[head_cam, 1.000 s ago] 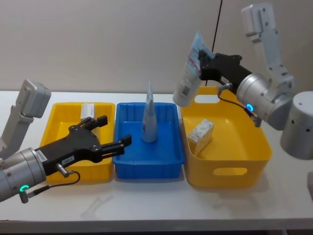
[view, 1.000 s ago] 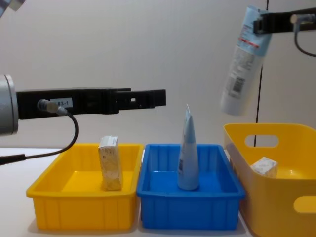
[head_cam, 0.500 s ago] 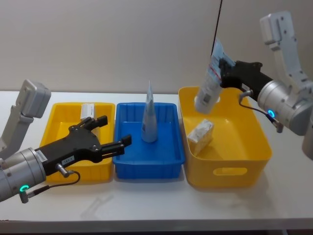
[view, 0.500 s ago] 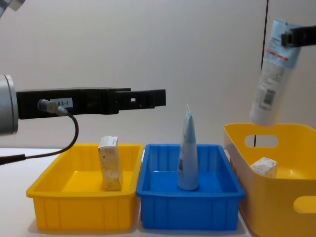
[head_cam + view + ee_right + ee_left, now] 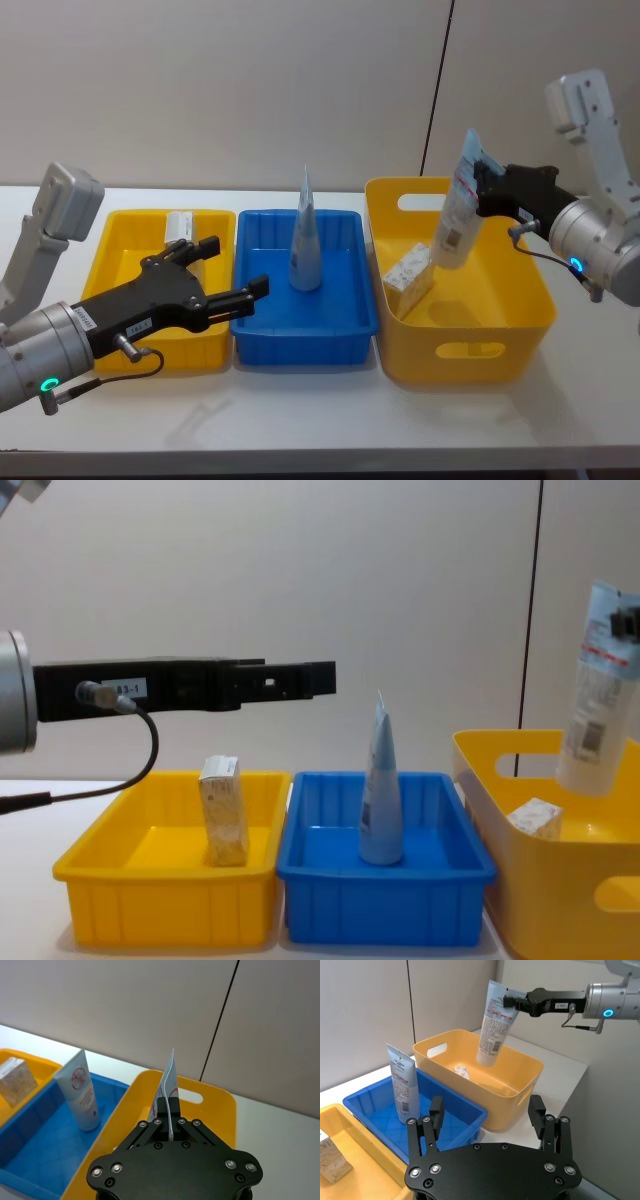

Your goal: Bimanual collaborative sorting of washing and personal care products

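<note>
a small carton (image 5: pixel 180 226) stands in the left yellow tray (image 5: pixel 115 232), above which the left gripper (image 5: pixel 235 281) is held high with its jaws wide apart and nothing between them, and one tube (image 5: pixel 305 235) stands in the blue tray (image 5: pixel 345 310). at the right, a second tube (image 5: pixel 458 215) is pinched by its flat end in the right gripper (image 5: pixel 483 186), hung cap-down over the yellow basket (image 5: pixel 470 350) above another carton (image 5: pixel 411 276). if it is let go here, that carton could be hit and the tube could be tipped over.

Yellow tray (image 5: pixel 165 882) holding an upright carton (image 5: pixel 224 811), blue tray (image 5: pixel 385 894) holding a standing pouch (image 5: pixel 381 795), another pouch (image 5: pixel 598 718) above a yellow bin (image 5: pixel 560 865).
</note>
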Controlling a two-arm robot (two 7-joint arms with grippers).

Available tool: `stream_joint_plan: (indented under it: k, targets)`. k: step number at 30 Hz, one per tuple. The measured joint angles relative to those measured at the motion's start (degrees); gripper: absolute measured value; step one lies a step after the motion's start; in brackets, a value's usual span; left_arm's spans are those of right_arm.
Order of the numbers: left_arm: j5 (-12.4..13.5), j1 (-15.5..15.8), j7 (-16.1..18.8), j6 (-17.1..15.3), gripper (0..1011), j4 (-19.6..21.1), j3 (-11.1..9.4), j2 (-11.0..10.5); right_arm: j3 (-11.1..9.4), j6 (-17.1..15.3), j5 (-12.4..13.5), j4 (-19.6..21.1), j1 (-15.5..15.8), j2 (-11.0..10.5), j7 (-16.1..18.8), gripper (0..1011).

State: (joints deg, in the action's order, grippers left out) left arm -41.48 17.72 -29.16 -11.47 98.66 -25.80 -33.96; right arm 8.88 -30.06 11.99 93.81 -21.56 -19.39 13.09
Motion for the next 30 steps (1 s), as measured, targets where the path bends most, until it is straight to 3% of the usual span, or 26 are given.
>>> stream_joint_plan:
  k: [10,21,30]
  targets:
    - [0.0,0.0,0.0,0.0,1001,0.0,0.0,0.0,-0.47,0.53,-0.73,-2.25,0.44,-0.83,0.53,21]
    - [0.0,0.0,0.0,0.0,1001,0.0,0.0,0.0,-0.68,0.79,-1.07,-3.32,0.62,-1.19,0.8,322]
    - [0.0,0.0,0.0,0.0,1001,0.0,0.0,0.0,-0.74,0.87,-1.21,-3.73,0.69,-1.33,0.89,628]
